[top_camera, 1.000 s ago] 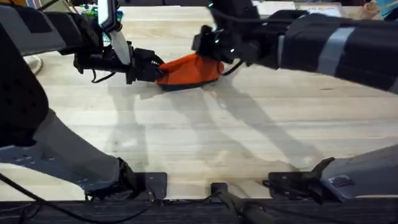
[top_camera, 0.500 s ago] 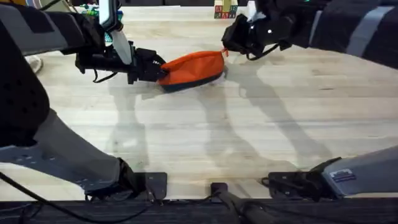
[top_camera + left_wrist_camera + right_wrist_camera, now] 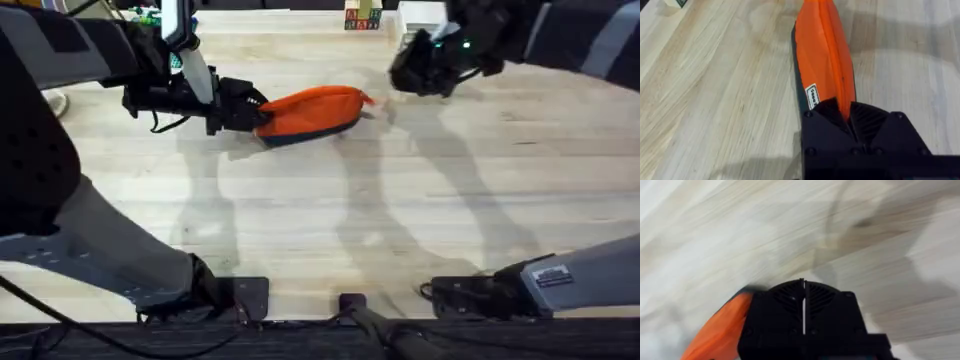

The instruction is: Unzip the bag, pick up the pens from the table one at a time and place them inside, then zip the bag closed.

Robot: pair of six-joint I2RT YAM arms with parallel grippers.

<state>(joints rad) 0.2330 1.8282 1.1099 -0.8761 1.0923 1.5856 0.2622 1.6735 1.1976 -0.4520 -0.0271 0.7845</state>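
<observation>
1. Left hand (image 3: 250, 110): clamped on the near end of the bag (image 3: 312, 108). The left wrist view confirms it — the black fingers (image 3: 827, 117) are pinched together on the orange ridge of the bag (image 3: 825, 55), where the zipper seam runs.
2. Right hand (image 3: 425, 72): raised above the desk (image 3: 400, 200), just beyond the bag's far end and apart from it. In its own wrist view the fingers (image 3: 790, 297) are pressed together with nothing between them; a corner of the orange bag (image 3: 715, 330) shows beside them.
3. Bag: lying lengthwise on the desk, orange top uppermost, dark underside along the nearer edge. A small orange tab, probably the zipper pull, projects at the far end, on the right hand's side.
4. Step in hand, as I judge it: the seam reads as closed along the visible length, and I see no pen on the desk — so this looks like the zipping stage, at or near its finish.
5. Contents: the bag is opaque and its mouth shut; I cannot tell what is inside.
6. Next move, in my judgement: confirm the pull is seated at the far end, then loosen the left hand's grip and draw it clear of the bag.
</observation>
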